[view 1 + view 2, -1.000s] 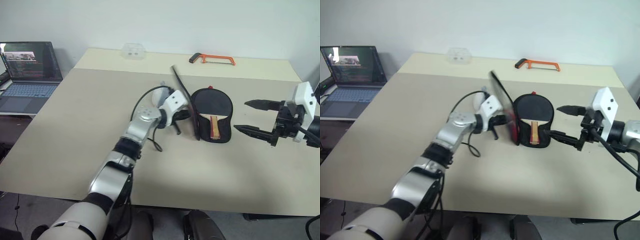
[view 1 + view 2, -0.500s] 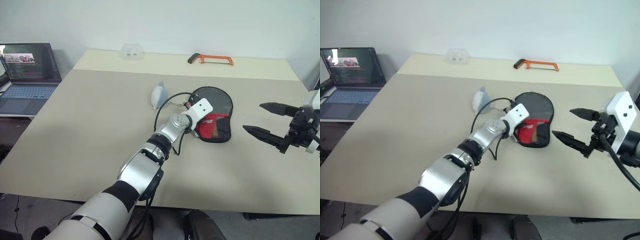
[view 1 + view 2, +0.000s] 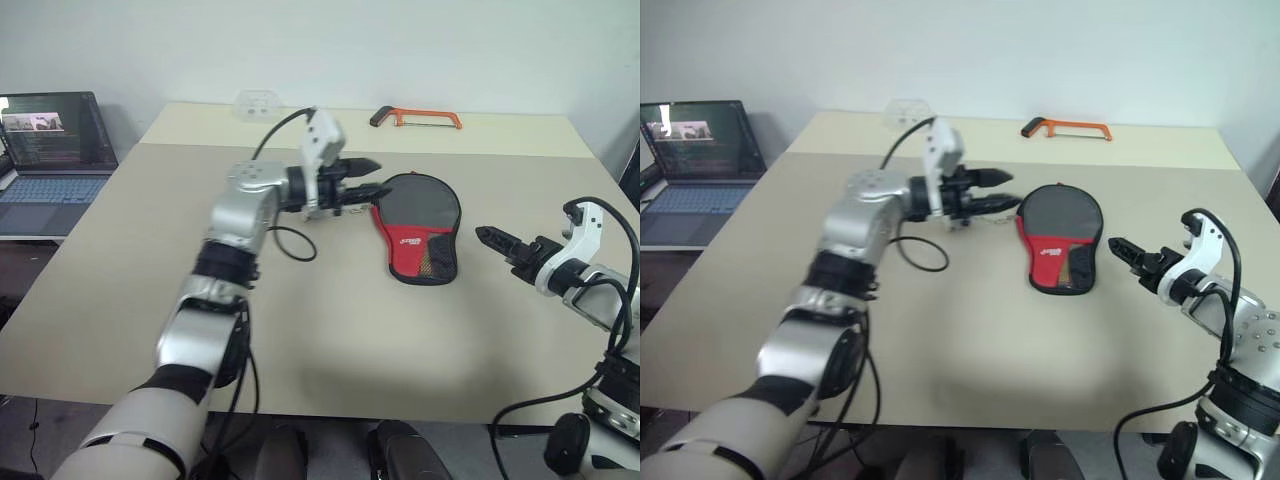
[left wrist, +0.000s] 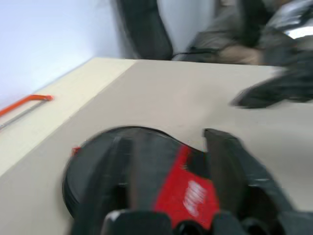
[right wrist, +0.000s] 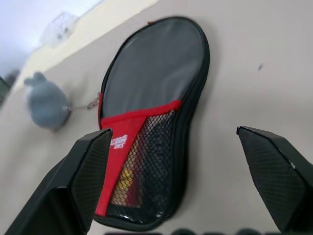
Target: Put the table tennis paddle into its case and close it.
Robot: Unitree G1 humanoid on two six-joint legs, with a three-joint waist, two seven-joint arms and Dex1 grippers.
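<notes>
Beige surface [image 3: 330,330] against a white wall, laptop [image 3: 50,145] on a lower desk at the robot's left, orange-framed hacksaw [image 3: 415,118] and a small clear plastic box [image 3: 255,101] at the far edge. The case [image 3: 418,228] lies flat mid-surface, flap down over the body, grey round end away from the robot, red band and black mesh pocket toward it. The table tennis paddle [image 5: 128,177] sits inside; only striped handle wood shows through the mesh in the right wrist view. Left claw [image 3: 362,186] hovers above the surface just left of the case's round end, fingers apart, gripping nothing. Right claw [image 3: 1127,250] hangs off the case's right side, near but not touching, fingers wide apart, empty. Grey-blue plush ball [image 5: 48,102] rests on the surface on its chain, off the case's left edge. Judgement: paddle is in, zip is what's left, and I can't tell from here how far the zip is run or where the slider sits. Risks: soft pouch slides or spins when the pull is tugged unless the other claw pins it; flap can spring back up if let go unzipped; chain and ball can drag or snag on a finger and yank the case sideways; pinching mesh instead of the pull tears or lifts the whole pouch.
</notes>
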